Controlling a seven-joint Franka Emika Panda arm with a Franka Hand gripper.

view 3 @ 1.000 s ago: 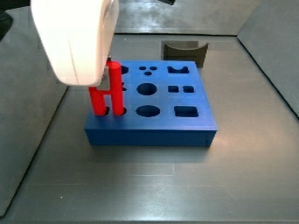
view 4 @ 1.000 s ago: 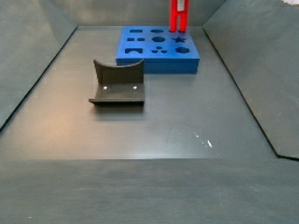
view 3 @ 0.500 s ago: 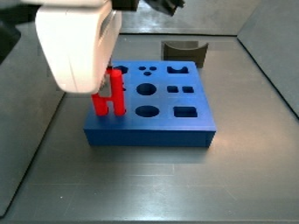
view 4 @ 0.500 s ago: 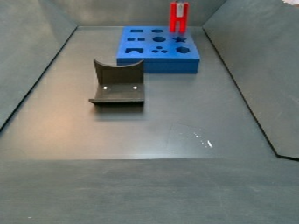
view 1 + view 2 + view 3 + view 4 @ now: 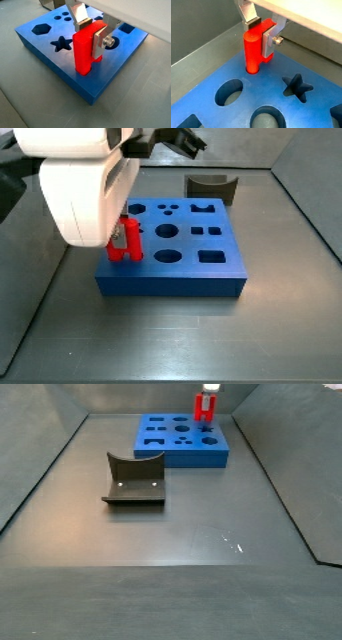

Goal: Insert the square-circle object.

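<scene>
The square-circle object is a bright red piece with two joined legs, standing upright. My gripper [image 5: 91, 36] is shut on its upper part, the silver fingers [image 5: 101, 42] pressing it from both sides. Its legs sit in holes near a corner of the blue holed block [image 5: 113, 66]. Both wrist views show this; the piece [image 5: 252, 50], the gripper [image 5: 262, 34] and the block [image 5: 258, 90] appear there too. In both side views only a short length of the piece [image 5: 124, 241] [image 5: 206, 407] shows above the block [image 5: 201, 270] [image 5: 187, 456], under the gripper [image 5: 122, 228] [image 5: 207, 395].
A dark grey curved block [image 5: 210, 188] [image 5: 134, 479] lies on the grey floor away from the blue block. The blue block has star [image 5: 62, 44], hexagon [image 5: 40, 28], round and square holes. Grey walls ring the floor.
The gripper has moved down with the red piece. Less of the piece shows above the blue block than one second ago.
</scene>
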